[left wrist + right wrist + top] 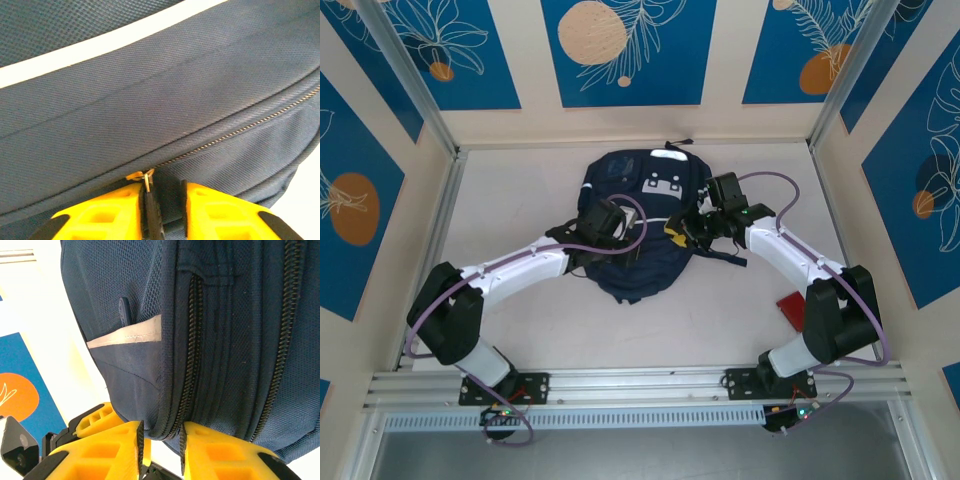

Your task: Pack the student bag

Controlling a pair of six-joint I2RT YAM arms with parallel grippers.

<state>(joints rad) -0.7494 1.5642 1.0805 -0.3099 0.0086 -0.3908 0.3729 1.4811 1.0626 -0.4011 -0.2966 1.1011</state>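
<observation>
Bag point(635, 275) lying central on table point(550, 335). Pinching its zippered edge with right claw point(162, 429); straddling zipper pull point(148, 181) with left claw point(162, 192), grip impossible to tell. Risking pull slipping free, teeth jamming on slack fabric.

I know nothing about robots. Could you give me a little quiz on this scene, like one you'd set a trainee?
1. What sits at the fingertips of the left end effector?
A) a zipper pull
B) a pencil
C) a bottle cap

2. True or false: the right end effector hangs over bare table, well away from the backpack.

3. Fill in: the small flat thing lying on the table beside the right arm is ___ in colour.

Key: 1 A; 2 false, its fingers straddle the backpack's edge; 3 red.
</observation>
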